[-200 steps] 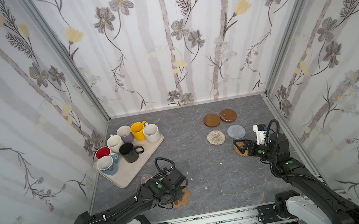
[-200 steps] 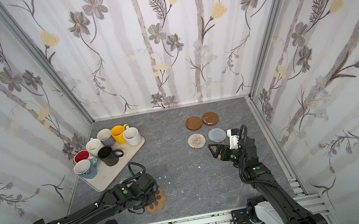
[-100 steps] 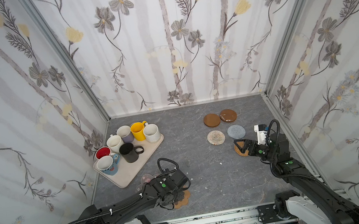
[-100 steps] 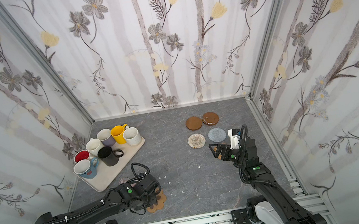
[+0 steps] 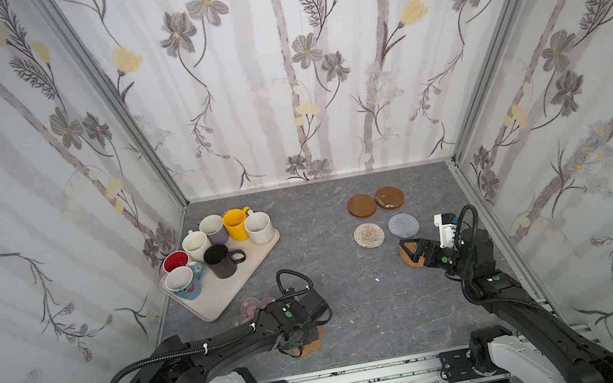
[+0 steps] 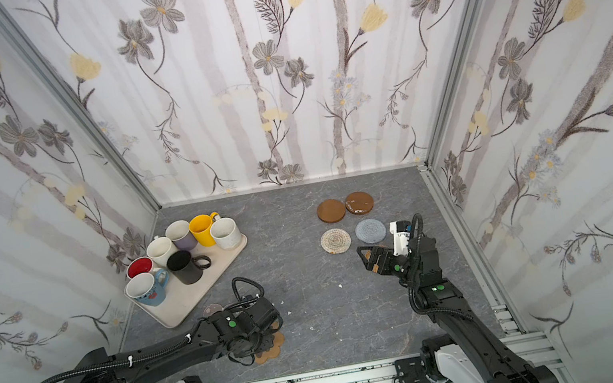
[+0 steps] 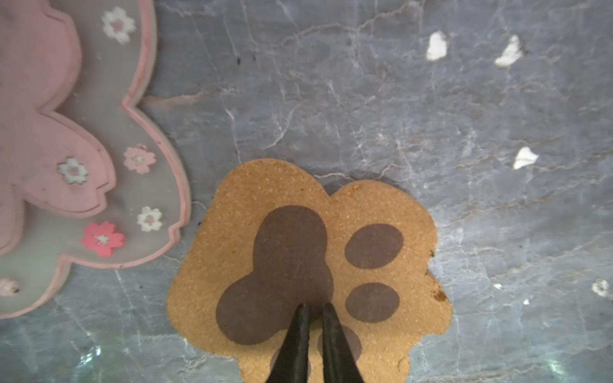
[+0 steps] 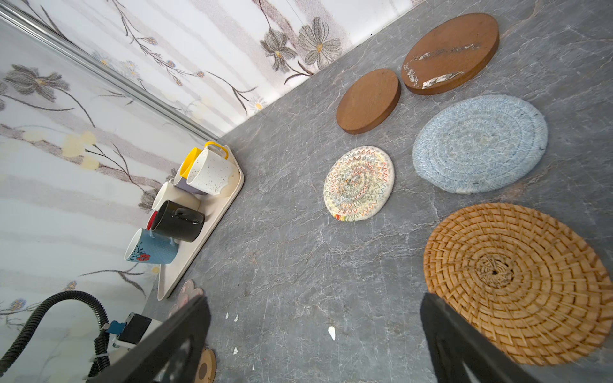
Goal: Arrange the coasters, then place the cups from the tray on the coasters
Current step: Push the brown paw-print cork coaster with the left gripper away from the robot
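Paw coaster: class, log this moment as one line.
left gripper barely open on paw coaster | right gripper open by rattan coaster | cups on tray

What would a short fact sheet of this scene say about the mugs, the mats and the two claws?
Mugs: seven ceramic mugs on the beige plastic tray, among them a yellow mug and a black mug
Laid-out mats: two brown wooden discs, pale woven round, grey round, tan rattan round
Other mats: cork paw-shaped mat, pink-flower clear mat, side by side near the tray
Left gripper: tips nearly together over the paw mat
Right gripper: wide open beside the rattan mat
Mugs on mats: none
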Controlling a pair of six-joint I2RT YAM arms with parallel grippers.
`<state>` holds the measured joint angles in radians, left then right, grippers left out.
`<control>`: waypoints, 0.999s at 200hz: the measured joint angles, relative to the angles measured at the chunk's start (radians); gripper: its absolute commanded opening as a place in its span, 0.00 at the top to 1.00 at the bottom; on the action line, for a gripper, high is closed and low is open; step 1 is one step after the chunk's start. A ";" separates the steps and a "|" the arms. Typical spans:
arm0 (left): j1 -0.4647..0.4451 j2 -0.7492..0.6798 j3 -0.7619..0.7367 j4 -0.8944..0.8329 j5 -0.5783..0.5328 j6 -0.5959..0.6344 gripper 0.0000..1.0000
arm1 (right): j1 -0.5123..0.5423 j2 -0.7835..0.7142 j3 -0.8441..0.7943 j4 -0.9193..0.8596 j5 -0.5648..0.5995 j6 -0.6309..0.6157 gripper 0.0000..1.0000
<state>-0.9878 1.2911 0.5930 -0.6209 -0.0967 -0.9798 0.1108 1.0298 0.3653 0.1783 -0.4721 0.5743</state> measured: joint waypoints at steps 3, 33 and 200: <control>0.000 0.005 0.003 -0.001 0.000 0.000 0.85 | 0.000 0.000 0.000 0.000 0.000 0.000 0.00; -0.002 0.061 0.039 -0.025 0.001 0.005 0.84 | 0.000 -0.001 0.000 0.000 0.000 0.000 0.00; -0.019 0.356 0.370 0.224 0.053 0.084 0.88 | -0.001 -0.023 -0.002 -0.003 0.000 -0.004 0.00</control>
<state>-1.0065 1.6470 0.9630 -0.3973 -0.0433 -0.8959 0.1101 1.0069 0.3637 0.1749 -0.4721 0.5705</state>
